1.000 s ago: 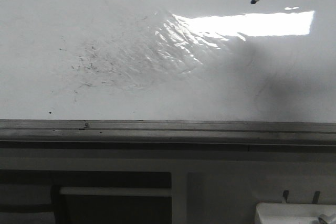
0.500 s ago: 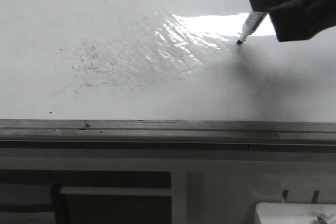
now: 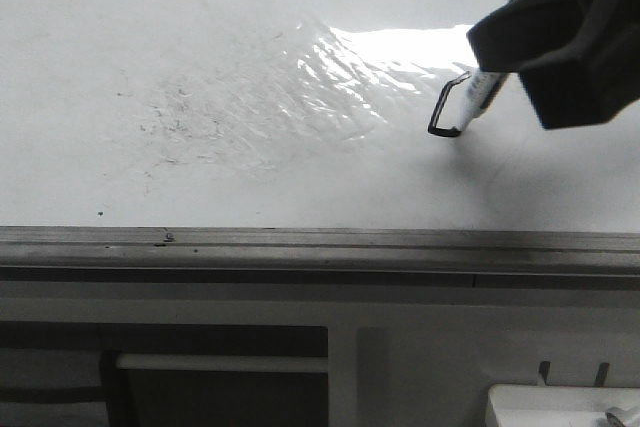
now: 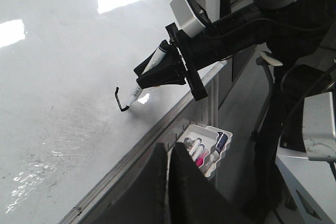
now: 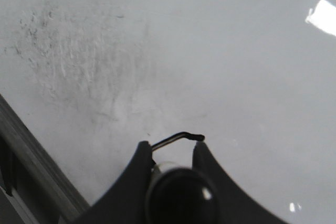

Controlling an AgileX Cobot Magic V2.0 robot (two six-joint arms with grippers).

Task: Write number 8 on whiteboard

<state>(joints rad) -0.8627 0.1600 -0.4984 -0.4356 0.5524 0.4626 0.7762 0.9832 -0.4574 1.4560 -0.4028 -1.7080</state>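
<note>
The whiteboard is glossy white and fills the far half of the front view. My right gripper is shut on a black-tipped marker, whose tip touches the board. The number 8 shows only as a short angular black hook beside the tip. This line also shows in the left wrist view and the right wrist view. My right gripper clamps the marker from both sides. My left gripper is shut and empty, below the board's edge.
A grey metal rail runs along the board's near edge. A wrinkled film patch and faint black specks lie left of the marker. A white tray with several markers hangs below the rail, also at the front view's lower right.
My right gripper came down and to the left with the marker. The tip met the board and a black angular line has appeared beside it.
</note>
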